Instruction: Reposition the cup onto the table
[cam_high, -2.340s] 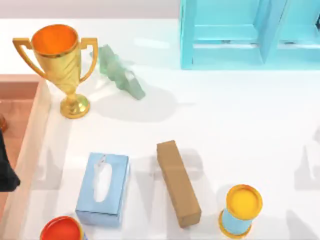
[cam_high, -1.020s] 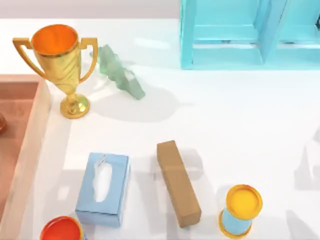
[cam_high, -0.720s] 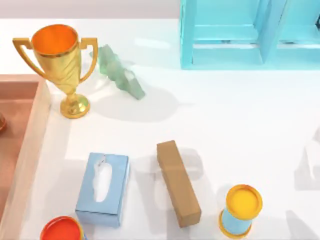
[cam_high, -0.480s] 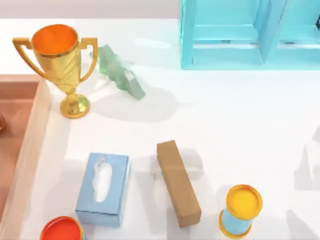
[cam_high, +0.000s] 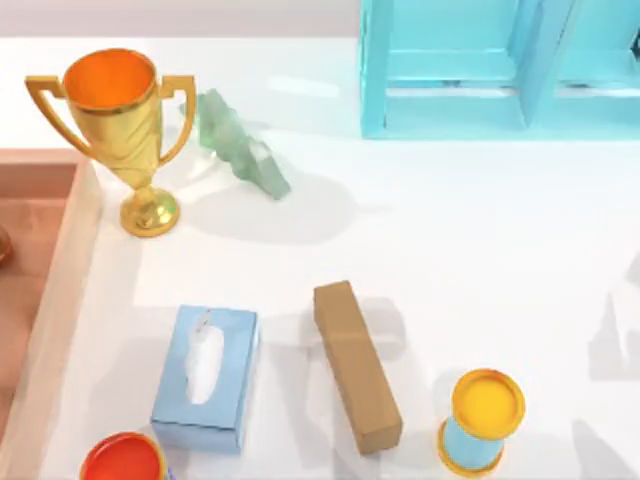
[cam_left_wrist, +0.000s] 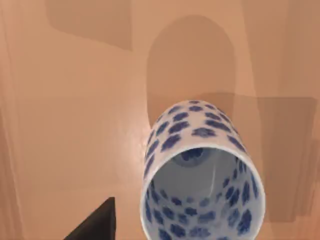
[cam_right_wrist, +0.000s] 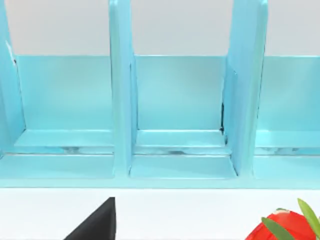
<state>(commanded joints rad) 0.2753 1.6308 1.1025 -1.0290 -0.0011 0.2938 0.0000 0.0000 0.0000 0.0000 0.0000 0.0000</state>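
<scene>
Standing upright on the tray, the cup sits below the left gripper; I cannot tell either gripper's finger state. Worktop holds 1 trophy.

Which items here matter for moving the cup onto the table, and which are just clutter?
Belongs to the job:
cup, standing on the wooden tray
table

Just lying about:
trophy
tissue box
brown block
yellow-lidded can
blue shelf

Cup: small white cylinder with dark blue dots, upright, mouth open, inside empty. Stands on a reddish-brown wooden surface, casting a shadow beyond it.
Bench: large, flat, glossy white top, carrying several items.
</scene>
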